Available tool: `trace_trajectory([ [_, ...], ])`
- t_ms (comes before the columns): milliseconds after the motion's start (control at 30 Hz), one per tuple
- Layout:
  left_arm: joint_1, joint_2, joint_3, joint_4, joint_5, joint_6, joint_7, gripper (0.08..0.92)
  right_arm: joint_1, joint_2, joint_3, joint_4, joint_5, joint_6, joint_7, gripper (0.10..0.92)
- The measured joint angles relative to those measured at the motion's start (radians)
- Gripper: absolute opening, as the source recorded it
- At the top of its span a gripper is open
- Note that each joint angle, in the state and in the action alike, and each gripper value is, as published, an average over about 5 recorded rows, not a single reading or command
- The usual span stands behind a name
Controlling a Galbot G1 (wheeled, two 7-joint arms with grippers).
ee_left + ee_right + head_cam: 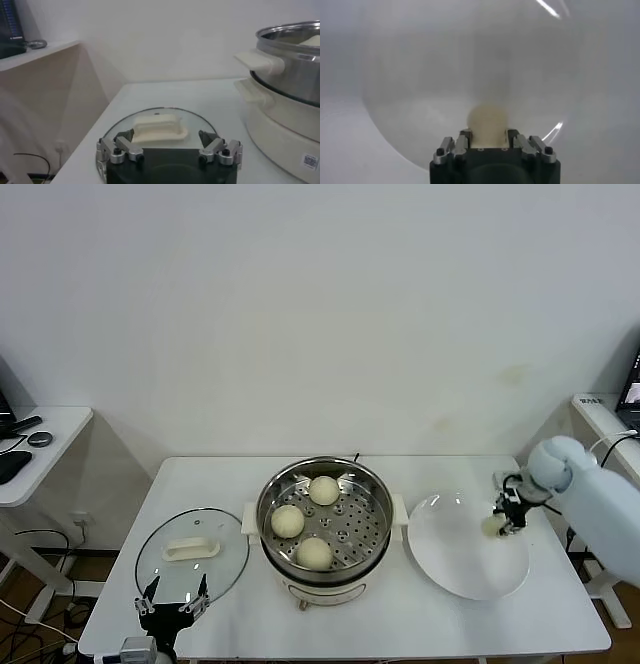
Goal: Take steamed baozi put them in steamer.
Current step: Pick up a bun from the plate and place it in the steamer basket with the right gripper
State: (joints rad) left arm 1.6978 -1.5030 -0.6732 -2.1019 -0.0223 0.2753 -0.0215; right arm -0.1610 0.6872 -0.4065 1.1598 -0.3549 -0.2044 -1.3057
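This place looks like a robot test room or laboratory, not a real home kitchen. A plain white rectangular table (430,474) stands before a bare white wall (320,304), and the kitchen things on it, a shiny round steel steamer pot (323,524), a round white plate (450,569) and a round glass lid (190,552), are laid in a row. At the far left a small white side desk (45,446) holds dark devices, and at the far right edge another white desk (605,412) carries a screen, with cables on the floor.
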Motion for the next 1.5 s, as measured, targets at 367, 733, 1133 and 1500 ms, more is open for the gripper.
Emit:
trace_trajectory([
  [367, -0.019, 0.016, 0.005, 0.006, 0.04, -0.012, -0.007, 0.823, 0.498, 0.019, -0.457, 0.225, 0.442, -0.225, -0.009, 0.458],
  [733, -0.026, 0.014, 0.008, 0.0, 0.035, -0.008, -0.006, 0.823, 0.739, 0.182, -0.695, 0.31, 0.715, -0.407, 0.015, 0.458],
  [1133, -0.036, 0.017, 0.003, -0.001, 0.031, -0.007, -0.005, 0.823, 0.688, 0.309, -0.761, 0.286, 0.725, -0.483, 0.057, 0.458],
  [1500, -0.035, 0.015, 0.005, -0.001, 0.028, -0.007, -0.006, 0.823, 0.585, 0.366, -0.731, 0.231, 0.644, -0.503, 0.105, 0.458],
])
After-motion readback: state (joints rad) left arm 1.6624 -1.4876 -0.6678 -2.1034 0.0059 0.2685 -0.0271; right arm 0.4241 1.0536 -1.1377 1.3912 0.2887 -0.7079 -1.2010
